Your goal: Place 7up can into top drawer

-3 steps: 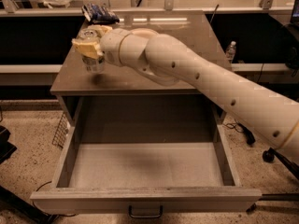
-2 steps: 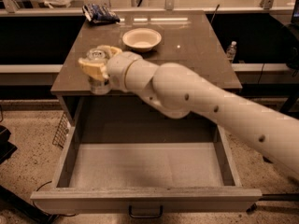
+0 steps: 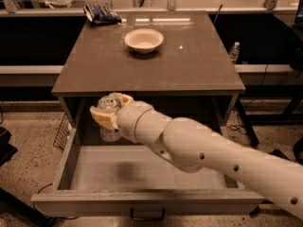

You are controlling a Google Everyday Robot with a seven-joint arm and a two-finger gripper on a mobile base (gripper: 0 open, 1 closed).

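My gripper (image 3: 110, 111) is shut on the 7up can (image 3: 109, 126), a small pale can with a silver top, held upright. It hangs over the back left part of the open top drawer (image 3: 147, 171), just in front of and below the table's front edge. The can's base is still high above the drawer's pale floor. The drawer is pulled out wide, with low side walls and a small dark handle (image 3: 147, 215) on its front. My cream arm (image 3: 203, 148) stretches in from the lower right across the drawer.
A brown table top (image 3: 189, 65) above the drawer carries a cream bowl (image 3: 144, 39) and a dark blue snack packet (image 3: 100, 13) at the back left. A water bottle (image 3: 234, 52) stands behind the table's right side. A wire rack (image 3: 61, 131) is left of the drawer.
My gripper has carried the can off the table's left front part, forward and down past the edge, into the space over the drawer's back left. The bowl has come into view.
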